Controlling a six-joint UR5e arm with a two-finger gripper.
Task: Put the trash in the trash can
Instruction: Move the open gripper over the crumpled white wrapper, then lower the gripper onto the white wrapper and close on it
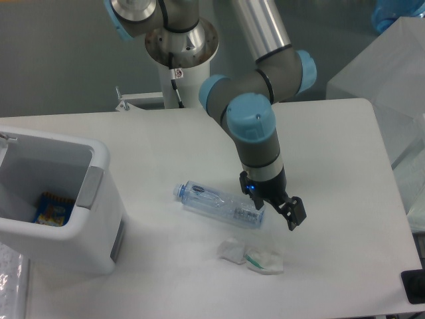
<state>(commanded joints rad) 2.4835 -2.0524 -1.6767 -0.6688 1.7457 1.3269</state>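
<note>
Beside fingers (279, 211) – bottle (219, 205), wrapper (252, 256) below

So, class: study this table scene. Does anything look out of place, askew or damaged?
Yes. A clear bottle lies on its side on the table, and a crumpled white wrapper lies loose just in front of it. Both sit outside the white trash can, which holds only a snack packet.

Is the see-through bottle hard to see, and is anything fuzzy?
In the camera view the clear bottle stands out from the white table; all of it looks bluish. The wrapper looks soft, pale on white. The hand shows dark and clear.
</note>
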